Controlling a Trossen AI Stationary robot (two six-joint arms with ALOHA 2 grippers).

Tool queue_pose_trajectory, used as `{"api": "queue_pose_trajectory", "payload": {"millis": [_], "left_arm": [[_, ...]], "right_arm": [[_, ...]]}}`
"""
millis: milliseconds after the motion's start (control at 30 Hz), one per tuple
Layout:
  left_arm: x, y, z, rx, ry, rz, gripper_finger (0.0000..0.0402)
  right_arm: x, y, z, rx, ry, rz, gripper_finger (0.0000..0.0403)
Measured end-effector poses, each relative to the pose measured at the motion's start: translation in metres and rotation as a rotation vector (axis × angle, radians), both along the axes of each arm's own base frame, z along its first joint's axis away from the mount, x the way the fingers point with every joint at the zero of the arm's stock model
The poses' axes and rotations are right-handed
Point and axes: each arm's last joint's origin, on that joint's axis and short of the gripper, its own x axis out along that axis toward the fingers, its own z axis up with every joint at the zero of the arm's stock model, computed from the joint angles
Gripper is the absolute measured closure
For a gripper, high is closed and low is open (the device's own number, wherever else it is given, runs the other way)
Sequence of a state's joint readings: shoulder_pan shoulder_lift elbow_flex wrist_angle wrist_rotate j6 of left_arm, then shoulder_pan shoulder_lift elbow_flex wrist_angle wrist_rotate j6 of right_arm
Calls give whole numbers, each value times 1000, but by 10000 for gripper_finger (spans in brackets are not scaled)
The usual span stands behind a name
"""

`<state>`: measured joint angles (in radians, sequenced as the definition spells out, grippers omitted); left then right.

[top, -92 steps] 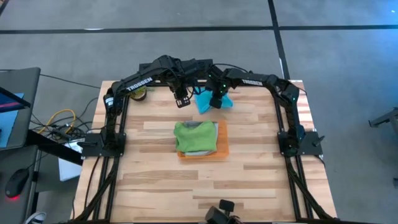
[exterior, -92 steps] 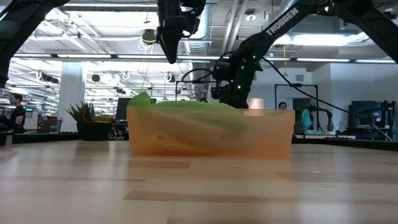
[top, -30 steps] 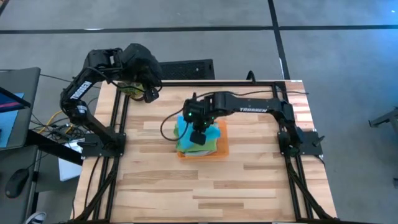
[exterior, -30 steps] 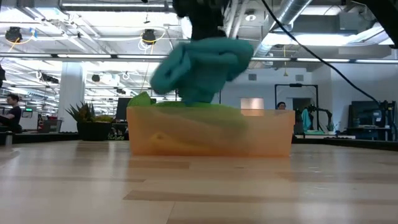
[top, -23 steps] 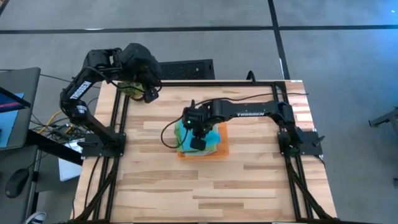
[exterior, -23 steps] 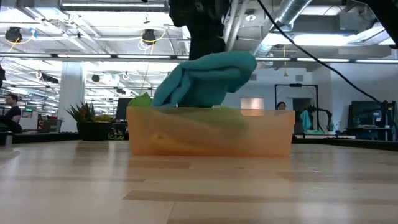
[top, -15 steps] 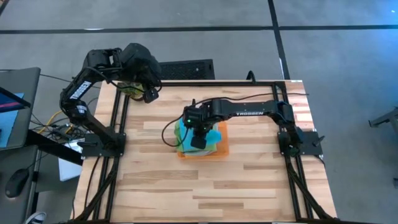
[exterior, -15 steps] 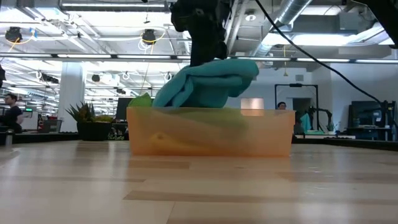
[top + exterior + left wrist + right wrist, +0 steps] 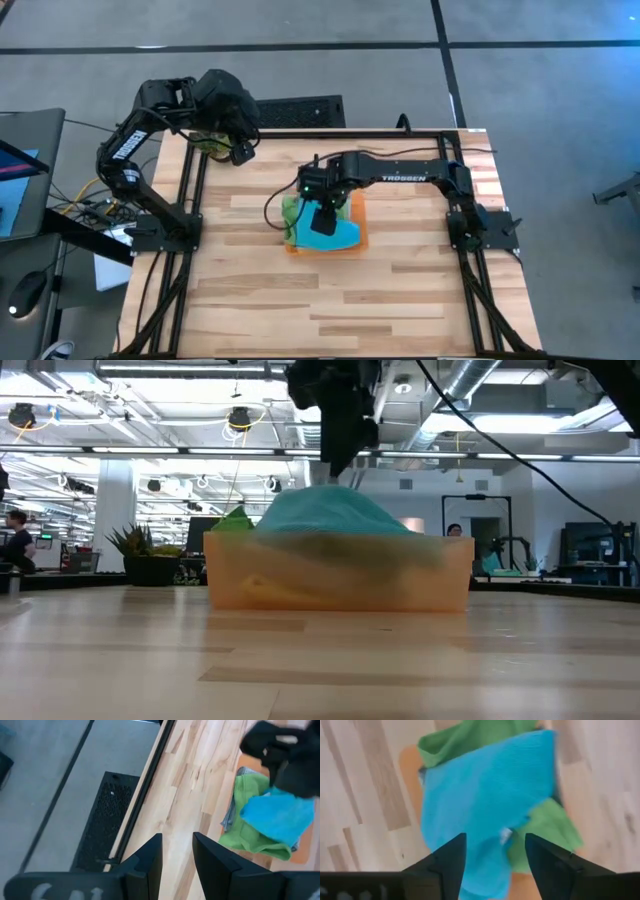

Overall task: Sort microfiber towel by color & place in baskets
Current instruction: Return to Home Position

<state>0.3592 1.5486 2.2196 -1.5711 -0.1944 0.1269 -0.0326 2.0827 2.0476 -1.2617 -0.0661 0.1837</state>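
Right gripper [image 9: 325,217]: spread wide just over blue towel [image 9: 340,234], gripping nothing.
Blue towel: atop green towel [image 9: 290,212] in orange tray [image 9: 359,240].
Left gripper [image 9: 240,152]: far-left corner, fingers seemingly slightly apart, empty.

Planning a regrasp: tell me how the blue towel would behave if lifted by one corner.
Probably floppy: the blue towel lies rumpled, draped over the green towel. Likely clings rather than slides, being cloth on cloth in the orange tray.
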Motion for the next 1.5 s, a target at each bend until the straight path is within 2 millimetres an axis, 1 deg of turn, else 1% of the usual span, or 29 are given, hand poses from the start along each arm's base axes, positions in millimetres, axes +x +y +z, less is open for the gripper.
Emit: {"api": "queue_pose_trajectory", "payload": {"millis": [100, 167, 233, 300, 367, 400, 433, 500, 600, 667, 767, 833, 933, 967, 1067, 1200, 1300, 1400, 1500], "left_arm": [[0, 0, 0, 15, 12, -24, 302], [0, 0, 0, 19, 15, -31, 309], [-1, 0, 1, 21, 15, -39, 326], [-4, -2, 2, 25, 7, -42, 352], [-12, -4, 5, 29, -10, -37, 383], [-18, -6, 6, 29, -15, -32, 391], [-25, -8, 6, 27, -19, -25, 395], [-39, -13, 3, 14, -26, -5, 393], [-58, -20, -5, 1, -41, 17, 394], [-70, -25, -12, -1, -90, 23, 399], [-85, -32, -29, -6, -191, 20, 399], [-95, -37, -43, 1, -263, 3, 400], [-107, -42, -70, 15, -343, -8, 401], [-110, -43, -79, 24, -370, -9, 401], [-117, -46, -104, 48, -439, -11, 401], [-129, -51, -132, 34, -533, -9, 401], [-134, -53, -151, 28, -601, 11, 401], [-137, -54, -163, 23, -699, 23, 401], [-140, -55, -175, 17, -759, 33, 401]], "right_arm": [[-5, -4, 12, -20, 24, -2, 199], [-7, -4, 25, -26, 0, 19, 231], [-11, -4, 40, -41, -22, 50, 274], [-15, -5, 55, -88, -44, 94, 324], [-21, -6, 69, -166, -44, 105, 375], [-24, -8, 76, -206, -47, 92, 387], [-27, -11, 81, -247, -54, 76, 390], [-42, -16, 94, -290, -67, 51, 382], [-67, -23, 121, -302, -137, 5, 375], [-81, -26, 137, -310, -198, -13, 382], [-105, -27, 163, -323, -297, -31, 396], [-124, -26, 180, -330, -370, -44, 394], [-146, -20, 195, -335, -449, -51, 389], [-153, -18, 197, -334, -468, -48, 389], [-169, -13, 194, -323, -504, -48, 397], [-193, -7, 178, -323, -572, -108, 396], [-210, -5, 157, -305, -645, -150, 392], [-228, -4, 134, -268, -735, -206, 394], [-248, -2, 113, -241, -817, -240, 397]]}}
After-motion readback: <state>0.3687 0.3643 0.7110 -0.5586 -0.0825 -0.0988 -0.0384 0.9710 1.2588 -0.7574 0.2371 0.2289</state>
